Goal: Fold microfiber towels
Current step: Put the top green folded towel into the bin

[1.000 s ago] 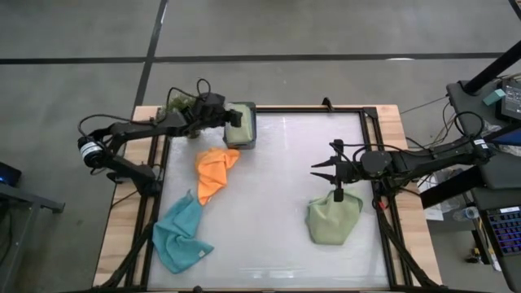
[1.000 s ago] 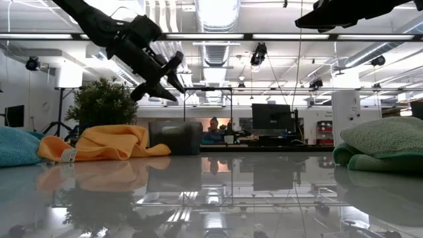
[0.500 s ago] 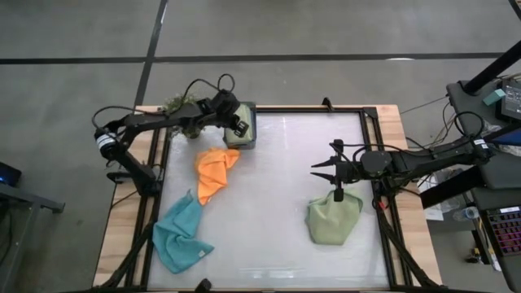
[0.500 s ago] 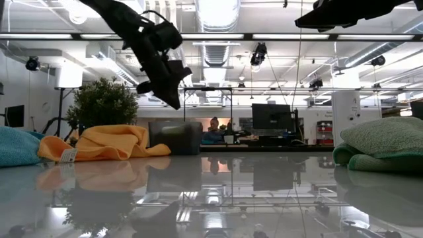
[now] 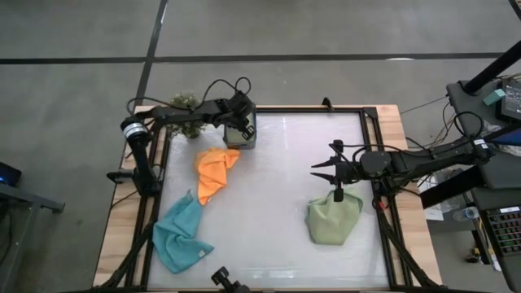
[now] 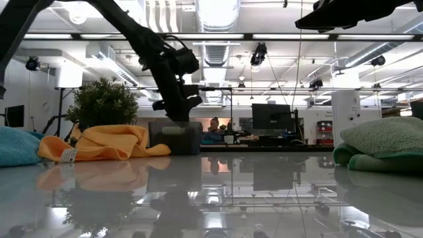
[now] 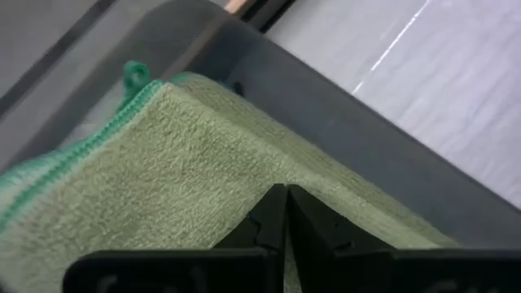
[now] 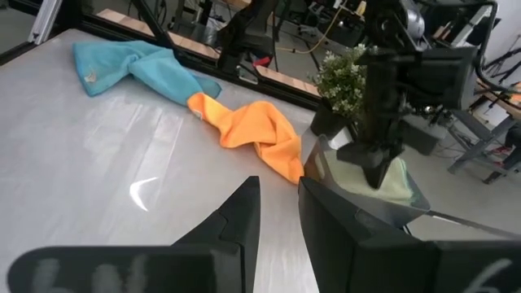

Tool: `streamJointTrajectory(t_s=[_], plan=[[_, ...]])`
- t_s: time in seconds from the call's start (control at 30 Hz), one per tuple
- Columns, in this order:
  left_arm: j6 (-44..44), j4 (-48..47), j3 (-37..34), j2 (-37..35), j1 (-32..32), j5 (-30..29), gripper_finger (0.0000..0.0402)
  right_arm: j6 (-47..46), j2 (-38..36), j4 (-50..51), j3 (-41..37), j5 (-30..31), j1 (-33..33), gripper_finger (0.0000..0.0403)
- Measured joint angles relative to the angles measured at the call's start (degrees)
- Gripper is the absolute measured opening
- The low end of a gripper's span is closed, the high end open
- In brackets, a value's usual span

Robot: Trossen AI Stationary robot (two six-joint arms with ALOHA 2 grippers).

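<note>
One sage green towel (image 7: 163, 179) lies folded inside the small dark grey box (image 6: 175, 137) at the table's far left. My left gripper (image 7: 285, 191) stands over that box, shut, its tips down on the towel (image 8: 399, 185). An orange towel (image 5: 214, 169) and a light blue towel (image 5: 181, 236) lie crumpled on the left half of the table. Another green towel (image 5: 334, 220) lies bunched at the right. My right gripper (image 5: 319, 172) hangs open above the table, just beyond that towel, holding nothing. My left gripper sets its shut fingertips (image 8: 376, 175) on the top face of the folded green towel (image 7: 244, 183) in the box. The fingers slant steeply down from above. The towel lies flat in the box, with nothing between the fingers. I cannot tell whether they dent it.
A little green potted plant (image 5: 186, 104) stands just left of the box, at the table's far left corner. A dark frame (image 5: 370, 114) runs round the white tabletop. The middle of the table (image 5: 277, 203) is bare and glossy.
My left gripper has shut, rolled about its own line and tipped to point steeply down. It has sunk onto the towel in the box. The towels on the table lie as before.
</note>
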State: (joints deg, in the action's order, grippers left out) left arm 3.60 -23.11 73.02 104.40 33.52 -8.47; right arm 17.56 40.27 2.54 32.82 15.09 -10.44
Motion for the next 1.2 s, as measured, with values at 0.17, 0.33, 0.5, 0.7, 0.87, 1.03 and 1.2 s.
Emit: streamJointTrajectory(t_s=[0.17, 0.33, 0.5, 0.7, 0.87, 1.03, 1.2], plan=[[0.5, 3.16, -0.67, 1.31, -0.04, 1.18, 0.0, 0.02, 0.0, -0.06, 0.0, 0.0, 0.0, 0.0079], [0.48, 3.7, -1.49, 1.41, -0.15, 1.4, 0.0, 0.31, 0.0, -0.02, -0.02, 0.0, 0.0, 0.0079], [-0.03, 2.04, -0.6, -1.38, -0.46, 1.83, 0.0, 0.23, 0.01, 0.16, -0.09, 0.0, -0.01, 0.0079], [-7.01, -2.52, -0.27, -7.42, -0.25, 1.0, 0.0, 0.37, 0.02, 0.16, -0.09, 0.0, -0.02, 0.0079], [-10.43, -7.1, -0.49, -9.03, 2.36, -0.38, 0.0, 0.46, 0.02, 0.11, -0.09, 0.0, 0.0, 0.0079], [-10.42, -7.29, -1.21, -7.22, 3.73, -0.55, 0.0, 0.46, 0.01, 0.05, -0.09, 0.01, 0.11, 0.0079], [-10.38, -5.56, -1.21, -4.3, 3.72, -0.5, 0.0, 0.46, 0.02, 0.05, -0.09, 0.02, 0.71, 0.0079]])
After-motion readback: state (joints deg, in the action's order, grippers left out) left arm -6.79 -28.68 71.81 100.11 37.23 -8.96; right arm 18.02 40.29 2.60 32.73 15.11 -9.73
